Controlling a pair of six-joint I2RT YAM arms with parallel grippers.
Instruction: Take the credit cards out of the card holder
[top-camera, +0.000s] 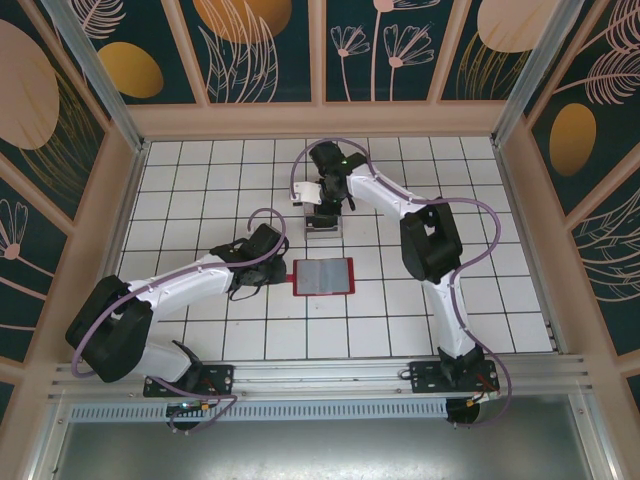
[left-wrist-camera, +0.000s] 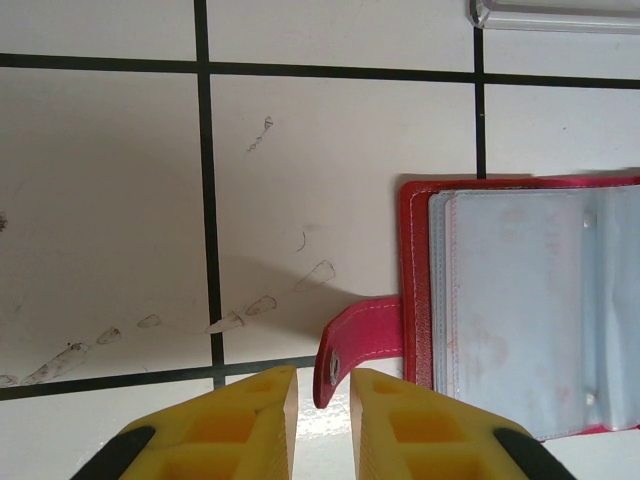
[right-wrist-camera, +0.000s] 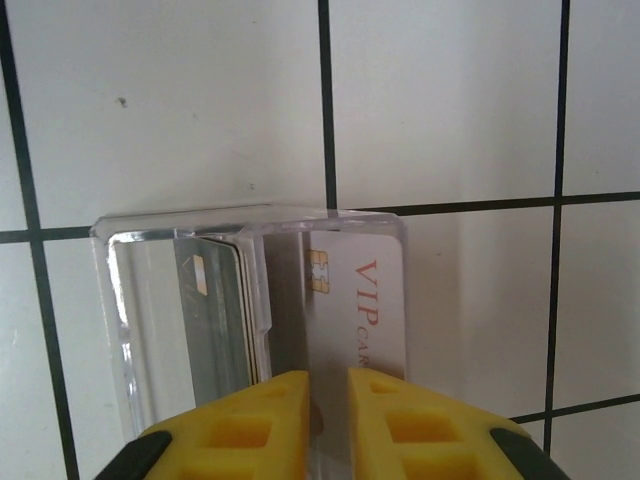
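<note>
Narrowly parted, left hand (left-wrist-camera: 322, 420) sits by the card holder's (left-wrist-camera: 520, 310) strap edge, right hand (right-wrist-camera: 328, 420) over the tray's (right-wrist-camera: 110, 300) rim.

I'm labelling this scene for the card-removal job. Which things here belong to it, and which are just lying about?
Belongs to the job:
- red card holder, lying open
- VIP card
- greyish cards stacked beside it

Just lying about:
- clear tray, which holds those cards
- smudges on the tiles

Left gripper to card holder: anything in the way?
Nothing visible. The left gripper sits at the card holder's left edge, right by its red strap tab; otherwise just bare tile there.
</note>
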